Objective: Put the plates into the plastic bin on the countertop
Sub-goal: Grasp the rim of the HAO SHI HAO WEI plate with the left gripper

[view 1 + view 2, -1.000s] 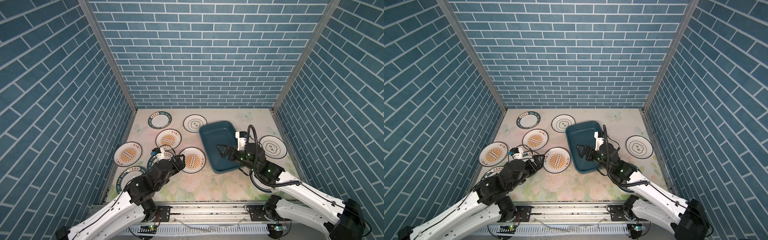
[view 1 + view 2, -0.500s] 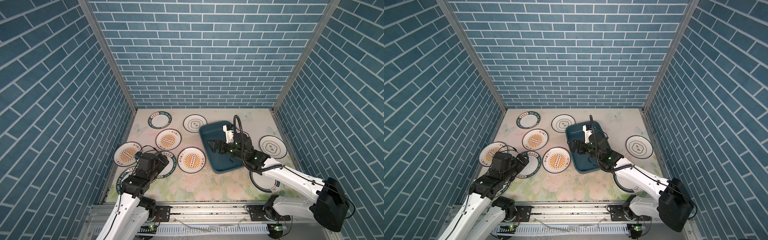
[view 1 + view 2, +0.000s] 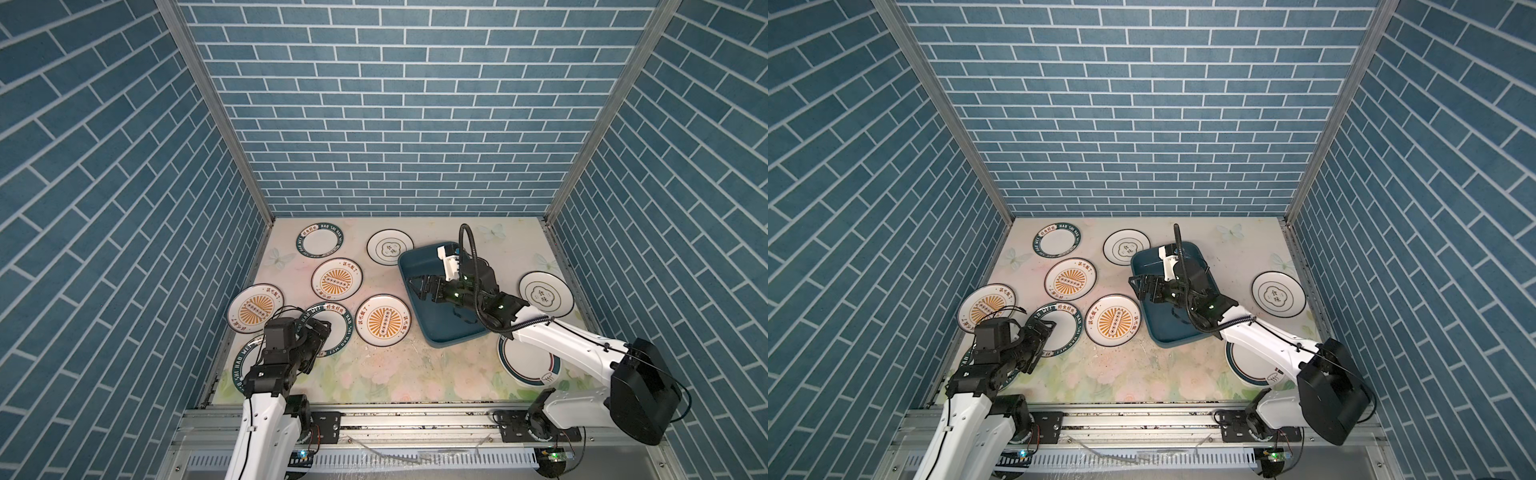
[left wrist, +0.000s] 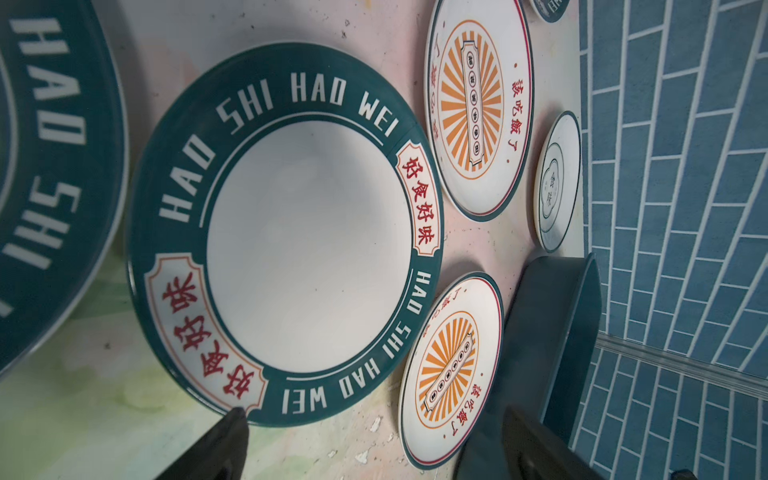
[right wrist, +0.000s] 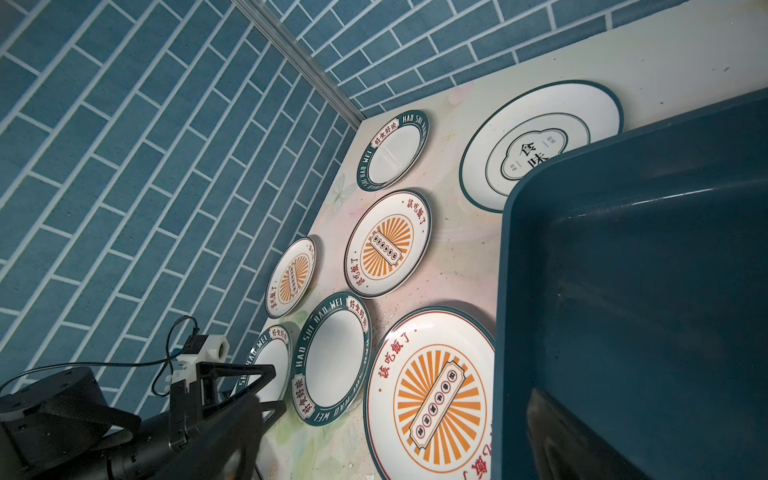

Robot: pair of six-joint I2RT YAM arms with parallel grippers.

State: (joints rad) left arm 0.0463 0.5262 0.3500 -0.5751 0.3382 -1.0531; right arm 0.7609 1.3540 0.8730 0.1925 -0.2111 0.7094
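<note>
The left gripper hung open at the teal-rimmed plate near the countertop's left edge (likely lining up a rim grasp). The right gripper, open and empty, hovered over the plateless plastic bin mid-countertop.

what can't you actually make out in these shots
- Near-left lettered plate: both top views, mostly under the left arm.
- Near-right plate: both top views, partly under the right arm.
- Plastic bin: right wrist view, cut off by the picture's edge.

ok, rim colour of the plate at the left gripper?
Plate: dark teal rim, white lettering, red-character cream panels. Clearest in the left wrist view.
</note>
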